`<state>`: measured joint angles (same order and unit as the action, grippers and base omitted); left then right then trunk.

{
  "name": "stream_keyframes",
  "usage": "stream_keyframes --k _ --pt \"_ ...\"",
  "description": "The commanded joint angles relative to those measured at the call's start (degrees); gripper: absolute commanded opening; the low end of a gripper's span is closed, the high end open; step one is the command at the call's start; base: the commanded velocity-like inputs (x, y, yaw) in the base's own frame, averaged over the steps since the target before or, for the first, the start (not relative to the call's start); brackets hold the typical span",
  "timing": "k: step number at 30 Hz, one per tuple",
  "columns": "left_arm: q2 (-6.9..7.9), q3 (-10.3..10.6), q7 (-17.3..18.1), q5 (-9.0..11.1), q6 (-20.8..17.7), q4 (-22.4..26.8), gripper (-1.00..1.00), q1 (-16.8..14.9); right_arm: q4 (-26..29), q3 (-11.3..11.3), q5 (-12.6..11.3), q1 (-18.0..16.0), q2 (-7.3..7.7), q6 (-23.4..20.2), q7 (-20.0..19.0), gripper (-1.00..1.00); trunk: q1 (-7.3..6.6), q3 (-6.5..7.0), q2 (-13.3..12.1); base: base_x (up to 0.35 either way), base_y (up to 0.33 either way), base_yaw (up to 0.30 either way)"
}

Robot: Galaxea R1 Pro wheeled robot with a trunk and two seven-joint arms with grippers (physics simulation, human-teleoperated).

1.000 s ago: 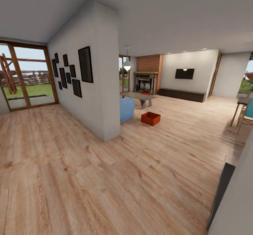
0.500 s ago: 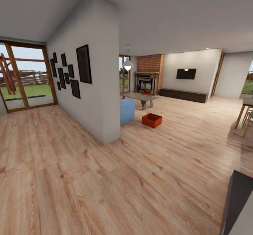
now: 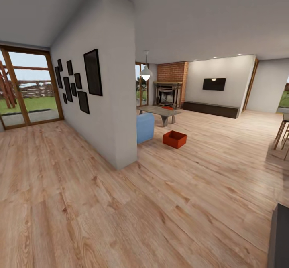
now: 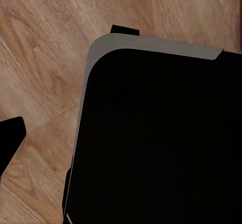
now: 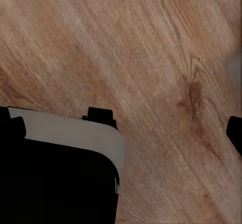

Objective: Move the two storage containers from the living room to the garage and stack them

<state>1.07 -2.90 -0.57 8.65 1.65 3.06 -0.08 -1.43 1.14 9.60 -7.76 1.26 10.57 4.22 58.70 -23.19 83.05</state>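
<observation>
One bin (image 3: pixel 174 139) lay on the plank floor (image 3: pixel 168 204) at mid-frame, just right of a blue seat (image 3: pixel 145 127) and near the grey table (image 3: pixel 159 111). You were well apart from it. Neither gripper's state could be told. Drive straight on, keeping off the wall corner (image 3: pixel 125 99), and stop square to it.

Bright, even daylight enters through the glass doors (image 3: pixel 28 87) — a hanging lamp (image 3: pixel 145 74) glows white. Walls bow at the head view's edges; wrist views are soft, their dark shapes featureless.
</observation>
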Motion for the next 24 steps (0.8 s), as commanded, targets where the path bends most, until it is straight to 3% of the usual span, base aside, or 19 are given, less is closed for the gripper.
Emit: stream_keyframes --k 1,14,24 --pt "-0.01 -0.3 0.0 0.2 0.1 0.0 1.00 0.0 -0.2 0.1 0.5 -0.1 -0.01 0.2 0.3 1.00 0.03 -0.06 0.0 0.323 0.000 0.000" --pt "-0.01 -0.2 0.0 0.2 0.1 0.0 1.00 0.0 -0.2 0.0 0.4 -0.1 -0.16 0.2 0.4 1.00 0.03 -0.06 0.0 0.323 0.052 -0.006" --pt "-0.01 -0.2 0.0 0.2 0.1 0.0 1.00 0.0 -0.2 0.0 0.4 -0.1 -0.20 0.2 0.4 1.00 0.03 -0.06 0.0 0.323 0.119 -0.209"
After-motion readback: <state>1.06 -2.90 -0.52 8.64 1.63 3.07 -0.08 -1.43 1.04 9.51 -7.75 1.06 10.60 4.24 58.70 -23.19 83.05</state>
